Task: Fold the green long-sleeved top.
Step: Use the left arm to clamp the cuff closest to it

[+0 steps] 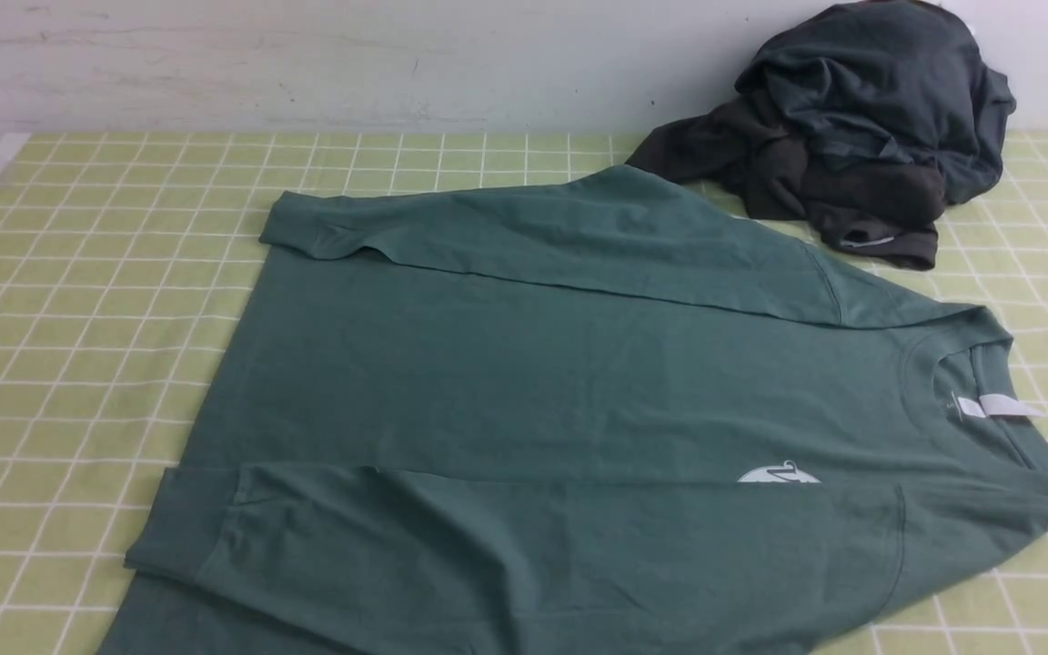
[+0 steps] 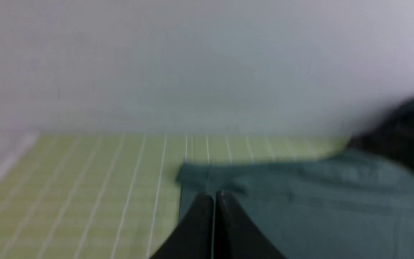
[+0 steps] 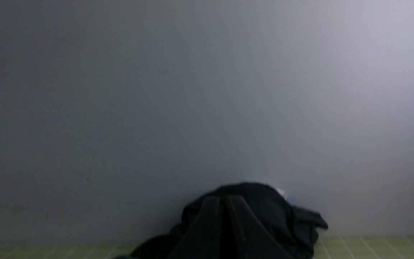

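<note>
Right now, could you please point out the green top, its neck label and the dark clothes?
green top [image 1: 533, 382], front view, middle of body.
neck label [image 1: 1002, 407], front view, white tab.
dark clothes [image 1: 851, 127], front view, middle of heap.

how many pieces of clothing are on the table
3: the green long-sleeved top spread flat in the middle, a charcoal garment and a slate-blue garment heaped far right by the wall. The heap may hide more.
</note>
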You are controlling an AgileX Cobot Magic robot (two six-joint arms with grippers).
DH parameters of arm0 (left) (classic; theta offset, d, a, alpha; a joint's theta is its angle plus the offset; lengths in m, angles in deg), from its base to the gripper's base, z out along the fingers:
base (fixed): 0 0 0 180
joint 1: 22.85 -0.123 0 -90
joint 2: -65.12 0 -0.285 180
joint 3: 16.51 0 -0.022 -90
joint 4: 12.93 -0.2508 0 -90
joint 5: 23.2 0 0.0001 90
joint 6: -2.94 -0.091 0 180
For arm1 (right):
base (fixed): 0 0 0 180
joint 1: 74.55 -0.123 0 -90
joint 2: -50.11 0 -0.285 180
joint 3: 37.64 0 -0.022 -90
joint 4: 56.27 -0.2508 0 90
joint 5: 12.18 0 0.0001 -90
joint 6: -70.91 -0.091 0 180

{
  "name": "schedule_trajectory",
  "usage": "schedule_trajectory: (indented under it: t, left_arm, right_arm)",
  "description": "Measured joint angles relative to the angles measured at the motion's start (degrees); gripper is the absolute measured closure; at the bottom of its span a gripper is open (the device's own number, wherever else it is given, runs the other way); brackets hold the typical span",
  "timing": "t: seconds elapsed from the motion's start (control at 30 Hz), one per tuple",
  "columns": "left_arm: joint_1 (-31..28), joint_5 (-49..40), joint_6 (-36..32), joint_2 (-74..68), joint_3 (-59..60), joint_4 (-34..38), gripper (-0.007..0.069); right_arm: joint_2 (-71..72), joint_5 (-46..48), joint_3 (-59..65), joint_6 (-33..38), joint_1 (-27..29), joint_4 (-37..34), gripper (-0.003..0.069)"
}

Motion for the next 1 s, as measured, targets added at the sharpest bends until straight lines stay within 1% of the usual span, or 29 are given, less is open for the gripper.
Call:
schedule_trajectory:
  t: [0.07, 0.1, 0.13, 0.23, 0.3, 0.33, 0.4, 0.43, 0.47, 0.57, 0.6, 0.63, 0.77, 0.9, 1.0]
  left_arm:
    - [0.0, -9.6, 0.0, -8.1, -3.1, 0.6, 0.0627]
    - [0.0, -9.6, 0.0, -8.1, -3.1, 0.6, 0.0627]
    - [0.0, -15.2, 0.0, -13.3, -4.7, 1.0, 0.0626]
    - [0.0, -21.7, -0.1, -23.7, -7.8, 1.9, 0.0600]
    - [0.0, -24.5, -0.2, -30.0, -10.5, 2.6, 0.0547]
    - [0.0, -25.4, -0.7, -34.1, -12.6, 2.9, 0.0506]
    - [0.0, -26.4, -0.7, -38.5, -15.2, 3.1, 0.0443]
    - [0.0, -26.6, -1.1, -41.1, -16.8, 3.1, 0.0395]
    - [-0.1, -26.6, -1.7, -43.7, -18.1, 3.2, 0.0365]
    - [-0.8, -26.7, -3.4, -49.8, -22.0, 3.4, 0.0287]
    - [-1.0, -26.7, -3.7, -50.7, -22.5, 3.5, 0.0279]
    - [-2.0, -26.8, -4.2, -53.9, -24.2, 3.5, 0.0264]
    - [-5.6, -26.8, -4.6, -59.5, -26.8, 4.8, 0.0258]
    - [-7.6, -26.2, -5.5, -62.4, -27.1, 7.9, 0.0258]
    - [-7.7, -25.0, -7.3, -64.7, -27.2, 9.4, 0.0263]
  right_arm:
    - [-6.6, 14.3, -4.5, -0.8, -0.9, 0.0, 0.0665]
    - [-6.6, 17.0, -4.9, -0.8, -1.0, 0.0, 0.0665]
    - [-10.8, 24.6, -7.1, 0.1, -2.4, -0.3, 0.0665]
    - [-16.9, 37.9, -9.7, 4.6, -6.0, -2.6, 0.0665]
    - [-21.0, 42.6, -10.4, 8.8, -9.4, -5.4, 0.0665]
    - [-23.5, 43.8, -10.6, 11.9, -11.8, -7.4, 0.0665]
    - [-26.2, 43.8, -10.7, 15.4, -14.4, -10.2, 0.0665]
    - [-27.9, 43.5, -10.7, 17.7, -15.9, -11.8, 0.0665]
    - [-29.7, 42.9, -10.8, 20.3, -17.6, -13.9, 0.0665]
    - [-33.3, 41.9, -10.9, 25.0, -20.3, -18.4, 0.0665]
    - [-33.8, 41.8, -11.0, 26.1, -20.6, -19.7, 0.0665]
    - [-35.2, 41.8, -11.1, 28.7, -21.6, -22.4, 0.0665]
    - [-36.6, 42.7, -11.1, 36.2, -22.8, -28.5, 0.0665]
    - [-36.6, 42.6, -11.1, 40.2, -22.8, -32.1, 0.0665]
    - [-36.6, 42.0, -11.1, 42.3, -22.8, -34.1, 0.0665]
